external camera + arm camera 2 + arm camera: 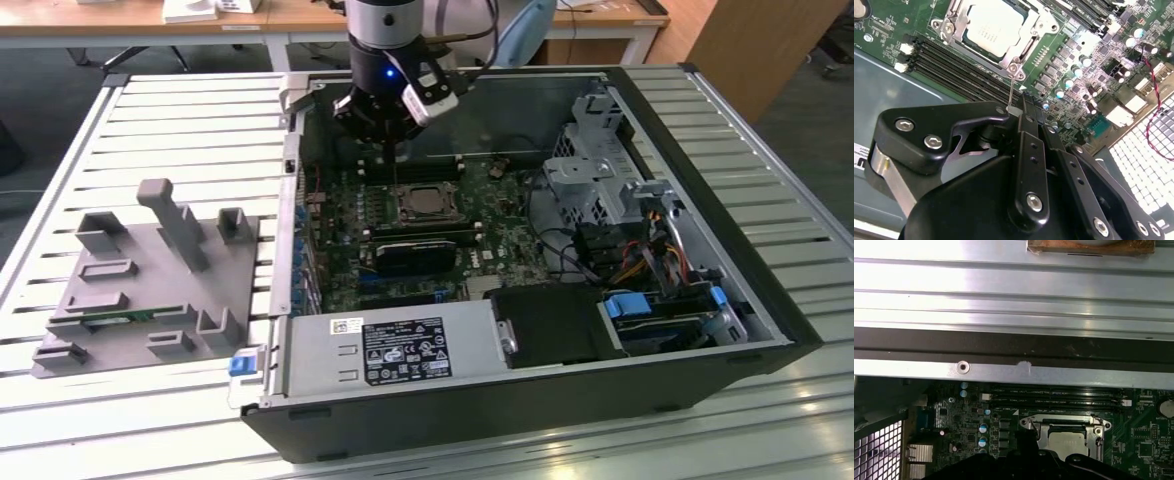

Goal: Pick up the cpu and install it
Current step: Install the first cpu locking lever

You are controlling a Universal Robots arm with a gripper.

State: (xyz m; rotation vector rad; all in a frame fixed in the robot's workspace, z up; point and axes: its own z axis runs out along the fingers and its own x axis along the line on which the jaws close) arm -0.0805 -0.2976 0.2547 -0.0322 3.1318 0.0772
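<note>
Lying open on the slatted table (747,120), the case (534,420) shows its motherboard (387,230). The grey power supply (387,350) sits along the case's near edge, and a grey fixture (147,290) rests on the table at the exterior view's left. The arm (390,40) reaches down inside the case. Its gripper (387,150) hovers above the board beside the memory slots (954,65), fingers pinched together around a thin socket lever (1011,92). The cpu (991,27) sits in its socket, framed by the metal bracket (1019,60).
</note>
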